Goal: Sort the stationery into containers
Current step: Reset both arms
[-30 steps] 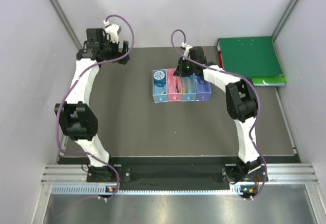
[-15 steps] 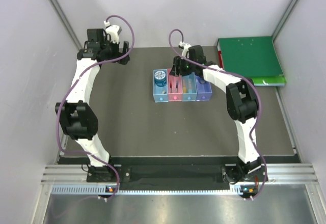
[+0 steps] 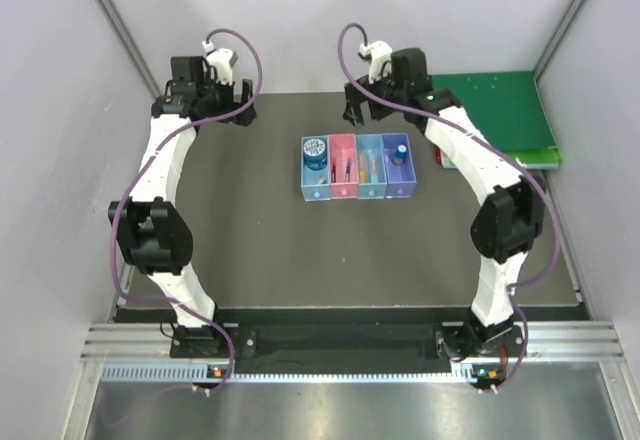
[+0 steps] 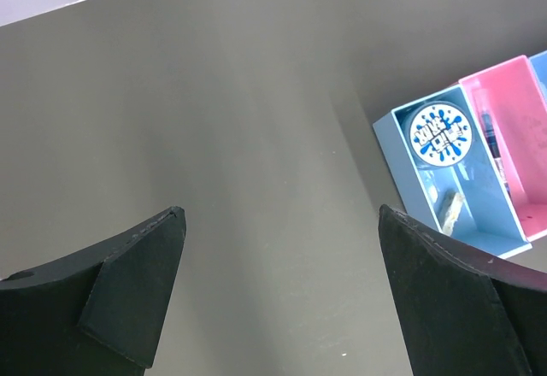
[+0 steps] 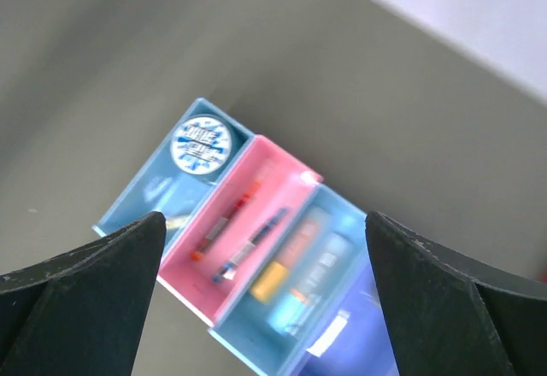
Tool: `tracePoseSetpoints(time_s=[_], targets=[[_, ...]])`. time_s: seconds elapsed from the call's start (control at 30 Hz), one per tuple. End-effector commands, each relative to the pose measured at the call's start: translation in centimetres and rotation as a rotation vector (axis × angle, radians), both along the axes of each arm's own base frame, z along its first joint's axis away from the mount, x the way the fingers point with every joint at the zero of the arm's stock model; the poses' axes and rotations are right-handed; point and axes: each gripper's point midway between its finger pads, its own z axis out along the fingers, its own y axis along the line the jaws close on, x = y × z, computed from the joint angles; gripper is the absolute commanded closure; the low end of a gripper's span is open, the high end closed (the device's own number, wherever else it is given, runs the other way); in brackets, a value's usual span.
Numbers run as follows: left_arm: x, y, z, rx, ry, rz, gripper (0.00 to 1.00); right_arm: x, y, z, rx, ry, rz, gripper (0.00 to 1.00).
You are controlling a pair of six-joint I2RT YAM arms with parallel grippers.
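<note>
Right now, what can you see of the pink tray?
The pink tray is a small, open-topped rectangular box of translucent plastic, second from left in the row, between the blue tray and light blue tray, on the dark table. A red pen and blue pen lie lengthwise, side by side, inside.

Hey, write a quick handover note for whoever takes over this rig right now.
Left gripper: open, empty, over the table left of the blue tray.
Right gripper: open, empty, raised by the far end of the pink tray.
Blue tray: round blue tub and a small pale piece, probably the eraser. Pink tray: red pen, blue pen. Light blue tray: stick, marker. Purple tray: bottle.
Done: every item seen is in a tray.
Left: no loose stationery in view; probably only a final check.
</note>
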Motion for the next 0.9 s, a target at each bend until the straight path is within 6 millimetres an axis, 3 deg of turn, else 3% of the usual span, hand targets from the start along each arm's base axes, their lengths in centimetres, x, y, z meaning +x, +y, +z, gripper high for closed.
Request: tracePoseSetpoints(time_s=[0.0, 0.13, 0.23, 0.3, 0.33, 0.4, 0.43, 0.5, 0.57, 0.67, 0.87], targets=[[0.7, 0.7, 3.2, 0.011, -0.093, 0.029, 0.01, -2.5, -5.4, 6.2, -0.206, -0.142, -0.072, 0.0], [0.4, 1.1, 3.2, 0.036, -0.08, 0.04, 0.01, -4.2, -9.0, 3.6, -0.336, -0.063, -0.16, 0.0], [-0.1, 2.1, 1.7, 0.069, -0.024, 0.098, 0.01, -5.8, -10.8, 2.0, -0.382, 0.01, -0.198, 0.0], [-1.0, 2.3, 0.1, 0.096, 0.024, 0.123, 0.01, -6.5, -11.8, 2.7, -0.376, -0.006, -0.235, 0.0], [-1.4, 2.6, -0.3, 0.121, 0.032, 0.139, 0.01, -6.9, -12.3, 1.8, -0.388, 0.006, -0.242, 0.0], [-2.1, 2.1, -0.1, 0.136, 0.012, 0.119, 0.01, -7.3, -12.9, 3.1, -0.37, -0.042, -0.267, 0.0], [-2.7, 2.0, -1.4, 0.157, 0.031, 0.105, 0.01, -7.6, -13.1, 2.4, -0.379, -0.035, -0.262, 0.0], [-3.2, 1.2, -0.5, 0.178, -0.021, 0.091, 0.01, -8.1, -12.9, 3.0, -0.355, -0.054, -0.25, 0.0], [-3.9, 0.9, -1.3, 0.21, -0.019, 0.09, 0.01, -8.6, -12.8, 3.8, -0.33, -0.073, -0.241, 0.0], [-4.4, 1.1, -0.9, 0.213, -0.039, 0.106, 0.01, -8.3, -12.7, 5.6, -0.293, -0.153, -0.256, 0.0], [-4.9, 1.1, -0.9, 0.199, -0.037, 0.119, 0.01, -7.9, -12.7, 6.5, -0.282, -0.179, -0.264, 0.0]])
